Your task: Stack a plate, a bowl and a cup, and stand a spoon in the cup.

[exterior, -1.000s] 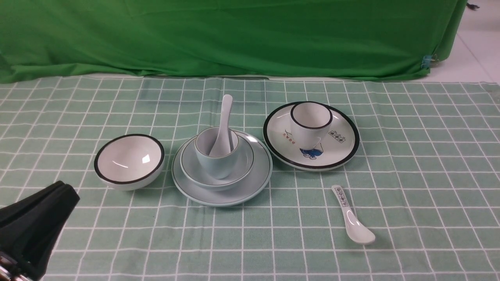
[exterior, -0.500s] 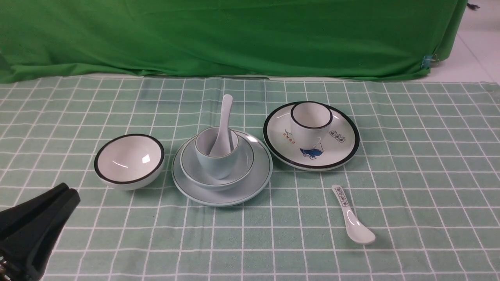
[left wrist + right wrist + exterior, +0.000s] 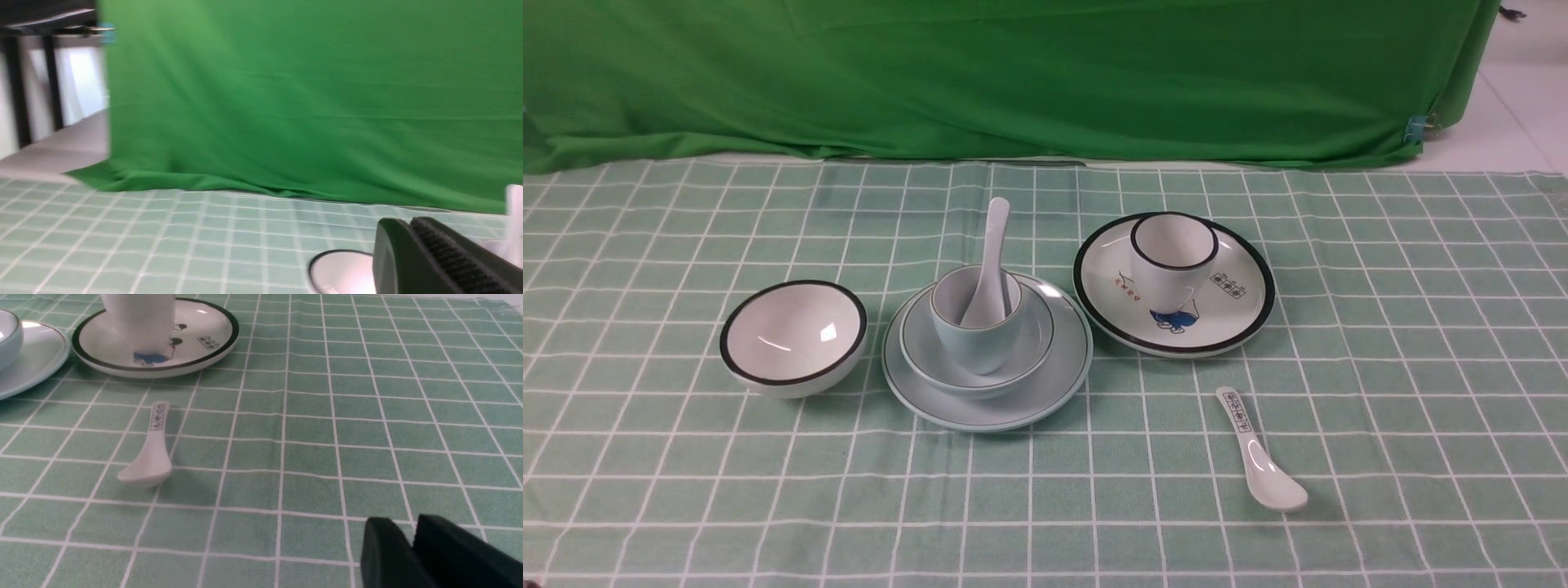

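Left pincer [image 3: 408, 222] drawn back, closed, apart from spoon [image 3: 992, 253], right pincer [image 3: 408, 522] narrowly parted

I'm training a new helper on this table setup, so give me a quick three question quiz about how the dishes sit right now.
1. True or false: the white cup with the black rim stands on the plate with drawings.
2. Fill in the blank: the plain white spoon stands in the pale blue ____.
3. Which lies nearer the robot: (a) the spoon with printed characters or (b) the black-rimmed bowl?

Key: 1 true; 2 cup; 3 a.
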You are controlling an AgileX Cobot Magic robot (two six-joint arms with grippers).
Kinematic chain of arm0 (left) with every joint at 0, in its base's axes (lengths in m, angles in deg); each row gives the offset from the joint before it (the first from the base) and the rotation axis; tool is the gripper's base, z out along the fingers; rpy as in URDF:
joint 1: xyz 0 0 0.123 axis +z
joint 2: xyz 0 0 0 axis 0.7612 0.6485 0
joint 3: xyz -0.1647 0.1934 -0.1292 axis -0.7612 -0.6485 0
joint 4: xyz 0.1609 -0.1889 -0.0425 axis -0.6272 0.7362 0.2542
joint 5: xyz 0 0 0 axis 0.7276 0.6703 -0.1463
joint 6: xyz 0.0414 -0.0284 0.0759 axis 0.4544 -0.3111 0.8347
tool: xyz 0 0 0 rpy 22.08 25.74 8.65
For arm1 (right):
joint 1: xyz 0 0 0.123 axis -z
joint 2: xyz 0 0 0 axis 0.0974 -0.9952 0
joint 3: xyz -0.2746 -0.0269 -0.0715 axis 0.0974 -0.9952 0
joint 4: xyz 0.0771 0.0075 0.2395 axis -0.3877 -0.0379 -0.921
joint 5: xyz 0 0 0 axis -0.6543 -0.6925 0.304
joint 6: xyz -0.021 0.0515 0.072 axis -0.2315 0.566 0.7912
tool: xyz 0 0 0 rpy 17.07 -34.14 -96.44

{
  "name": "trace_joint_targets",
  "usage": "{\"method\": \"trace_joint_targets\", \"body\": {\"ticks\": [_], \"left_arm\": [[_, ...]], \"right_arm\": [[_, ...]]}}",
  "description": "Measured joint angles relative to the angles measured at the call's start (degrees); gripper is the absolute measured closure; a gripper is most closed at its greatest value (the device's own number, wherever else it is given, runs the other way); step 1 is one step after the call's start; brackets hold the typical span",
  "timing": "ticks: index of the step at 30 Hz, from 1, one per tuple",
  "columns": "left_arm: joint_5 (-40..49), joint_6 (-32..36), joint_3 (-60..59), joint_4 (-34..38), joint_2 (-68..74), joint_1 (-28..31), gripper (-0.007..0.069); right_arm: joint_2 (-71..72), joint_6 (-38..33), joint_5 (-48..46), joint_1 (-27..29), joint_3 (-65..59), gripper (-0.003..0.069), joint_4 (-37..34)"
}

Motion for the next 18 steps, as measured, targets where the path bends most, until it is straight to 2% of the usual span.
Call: {"method": "trace_joint_targets", "body": {"ticks": [2, 3, 8, 18], "left_arm": [[2.5, 0.0, -0.1, 0.0, -1.2, 1.3, 0.0612], [8.2, -0.1, -0.1, 0.0, -1.8, 2.7, 0.0612], [19.2, -0.2, -0.2, 0.3, -2.0, 3.3, 0.0612], [19.7, -0.2, -0.2, 0.2, -2.0, 3.3, 0.0612]], "right_arm": [[0.0, 0.0, 0.0, 0.0, 0.0, 0.0498, 0.0], [0.0, 0.0, 0.0, 0.0, 0.0, 0.0496, 0.0], [0.0, 0.0, 0.0, 0.0, 0.0, 0.0486, 0.0], [0.1, 0.0, 0.0, 0.0, 0.0, 0.0466, 0.0]]}}
